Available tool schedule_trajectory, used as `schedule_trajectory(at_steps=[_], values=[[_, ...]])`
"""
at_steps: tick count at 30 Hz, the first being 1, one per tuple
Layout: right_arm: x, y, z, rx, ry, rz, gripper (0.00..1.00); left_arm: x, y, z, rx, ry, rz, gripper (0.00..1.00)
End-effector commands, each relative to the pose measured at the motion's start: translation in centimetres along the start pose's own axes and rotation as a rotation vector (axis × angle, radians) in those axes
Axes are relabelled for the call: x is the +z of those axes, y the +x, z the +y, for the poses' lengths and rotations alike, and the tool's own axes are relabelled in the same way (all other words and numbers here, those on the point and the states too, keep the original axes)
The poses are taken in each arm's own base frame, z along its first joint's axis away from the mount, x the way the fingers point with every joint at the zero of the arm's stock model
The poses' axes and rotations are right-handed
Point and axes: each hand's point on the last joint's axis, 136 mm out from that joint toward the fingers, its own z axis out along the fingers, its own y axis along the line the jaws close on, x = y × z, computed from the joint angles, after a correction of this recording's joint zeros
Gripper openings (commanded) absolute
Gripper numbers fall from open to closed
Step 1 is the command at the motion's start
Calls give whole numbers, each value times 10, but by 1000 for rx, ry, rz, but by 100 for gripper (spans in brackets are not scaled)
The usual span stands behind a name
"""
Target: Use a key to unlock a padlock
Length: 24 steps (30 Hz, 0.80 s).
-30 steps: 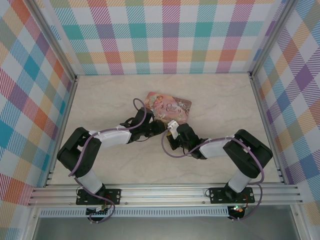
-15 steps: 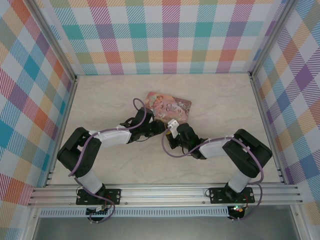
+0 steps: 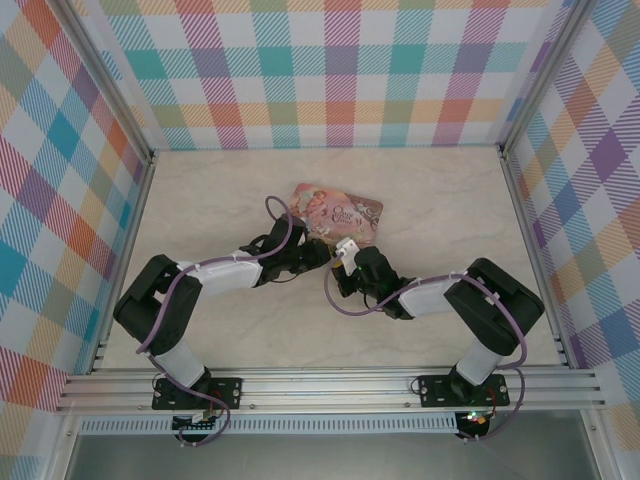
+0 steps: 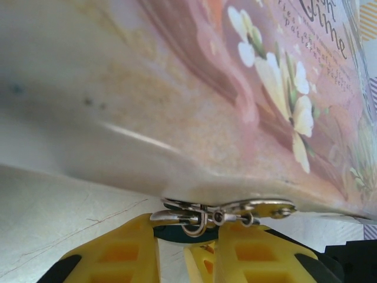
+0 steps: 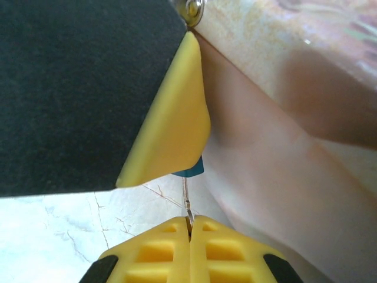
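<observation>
Padlock (image 5: 193, 167) shows in the right wrist view as a small blue corner tucked under one yellow finger (image 5: 171, 130) of the left gripper (image 4: 187, 231), whose jaws are closed on its dark body. In the left wrist view a cluster of silvery rings (image 4: 218, 216) sits at 12 o'clock of those fingertips, against the lower edge of the pink tin (image 4: 177, 88). The right gripper (image 5: 189, 224) has its jaws pressed together, pinching the key (image 5: 186, 201), a thin silvery blade that points to 12 o'clock toward the blue body; whether it has entered the lock cannot be told. From above, the two grippers meet near the middle of the marble-patterned table (image 3: 450, 200), the left at 9 o'clock of the right, with the tin just beside them at 12 o'clock.
</observation>
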Motion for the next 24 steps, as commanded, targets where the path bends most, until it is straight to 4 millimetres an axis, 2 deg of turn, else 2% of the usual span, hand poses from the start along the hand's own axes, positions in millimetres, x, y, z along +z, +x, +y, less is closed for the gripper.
schedule_trajectory(at_steps=[1,17,24], values=[[-1,-33,6,16,-29,-136,0,-10,-5,-25,14,69,-11,22],[-10,-56,4,-47,-50,-272,0,-19,-5,-33,9,85,3,22],[-15,-59,2,-49,-101,-283,0,-20,-4,-35,13,86,13,22]])
